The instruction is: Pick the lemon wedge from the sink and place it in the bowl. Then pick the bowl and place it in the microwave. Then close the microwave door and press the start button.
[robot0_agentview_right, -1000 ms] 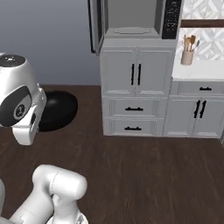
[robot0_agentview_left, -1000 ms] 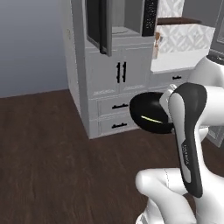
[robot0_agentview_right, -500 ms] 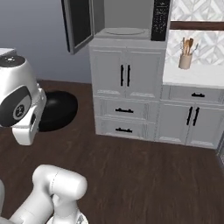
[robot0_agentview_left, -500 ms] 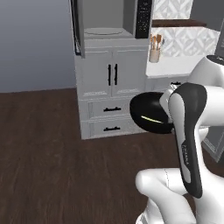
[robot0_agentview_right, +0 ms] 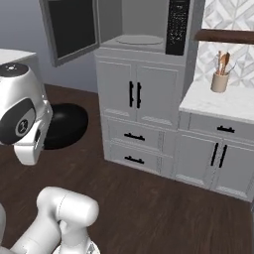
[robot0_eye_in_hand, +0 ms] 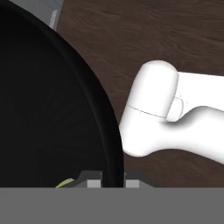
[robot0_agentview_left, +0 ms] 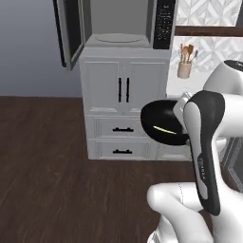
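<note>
Bowl [robot0_agentview_left: 163, 124] gripped by fingers [robot0_eye_in_hand: 94, 180], microwave door [robot0_agentview_right: 71, 27] open ahead

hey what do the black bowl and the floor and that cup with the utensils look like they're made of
The bowl looks like glazed ceramic or hard plastic: its black surface is glossy. The floor looks like dark stained wood, with long plank lines and grain streaks. The utensil cup looks like matte beige ceramic or stoneware, plain with no shine, though it is too small to be sure.
</note>
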